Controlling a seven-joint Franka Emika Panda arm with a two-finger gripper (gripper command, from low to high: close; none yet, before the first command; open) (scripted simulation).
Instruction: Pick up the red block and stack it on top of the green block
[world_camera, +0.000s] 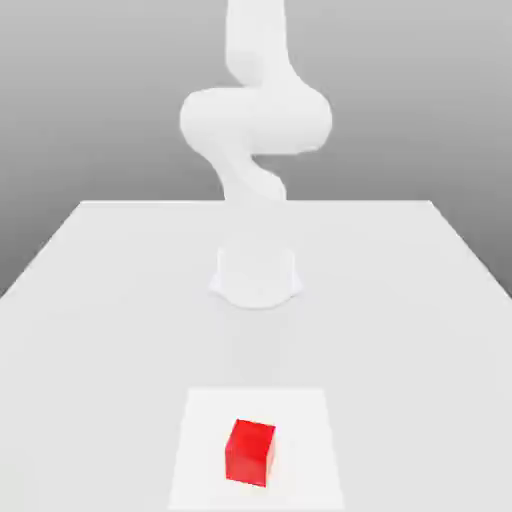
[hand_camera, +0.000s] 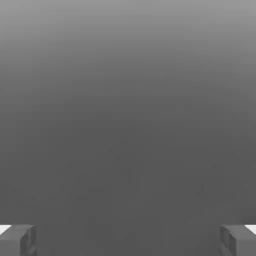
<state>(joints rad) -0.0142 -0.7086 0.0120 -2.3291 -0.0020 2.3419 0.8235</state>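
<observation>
**Risk: a long blind approach to a lone cube**

Distance is the main hazard here. The red block (world_camera: 249, 452) sits low in the exterior view, just left of centre, on a paler square patch (world_camera: 300, 420) of the white table (world_camera: 90, 300), with one corner turned toward the camera. The white arm (world_camera: 255, 120) rises from its base (world_camera: 256, 275) at mid-frame and runs out past the top edge, well apart from the cube.

In the hand view the gripper (hand_camera: 128, 239) is spread wide, its two grey fingertips (hand_camera: 17, 239) at the lower corners of the frame with nothing between them, facing plain grey background. So the descent probably starts with the cube outside the hand camera's sight, and a misjudged line could nudge the block instead of straddling it. Its rotated pose adds to that: fingers closing on corners rather than flat faces could twist or squirt it away. I can find no green block, so the stacking target is unclear.
</observation>
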